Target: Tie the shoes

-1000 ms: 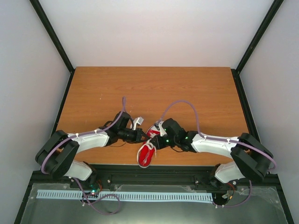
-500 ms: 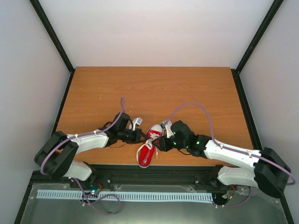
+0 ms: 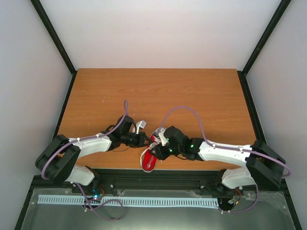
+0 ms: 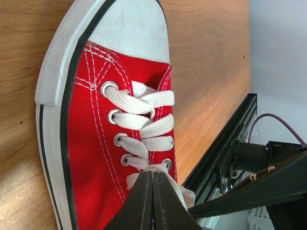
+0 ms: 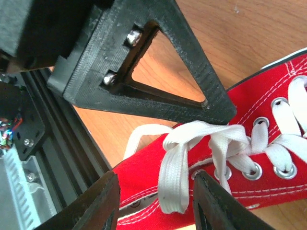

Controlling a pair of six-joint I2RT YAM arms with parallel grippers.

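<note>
A small red sneaker (image 3: 147, 162) with a white sole and white laces lies at the table's near edge, heel toward the arms. In the left wrist view the sneaker (image 4: 91, 158) fills the frame, white toe cap (image 4: 129, 33) up. My left gripper (image 4: 152, 178) is shut on the white lace (image 4: 144, 170) at the top eyelets. In the top view the left gripper (image 3: 145, 139) sits at the shoe's left. My right gripper (image 3: 158, 146) is over the shoe. Its fingers (image 5: 103, 203) are open, straddling a loose lace loop (image 5: 173, 179) without touching it.
The wooden table (image 3: 158, 91) stretches far behind the shoe. A black rail (image 3: 158, 175) runs along the near edge, right beside the shoe's heel, and shows in the right wrist view (image 5: 53, 124). The left gripper's finger (image 5: 144, 67) sits just above the lace knot.
My right arm swung out to the right, then came back in over the shoe. The left arm has stayed almost still.
</note>
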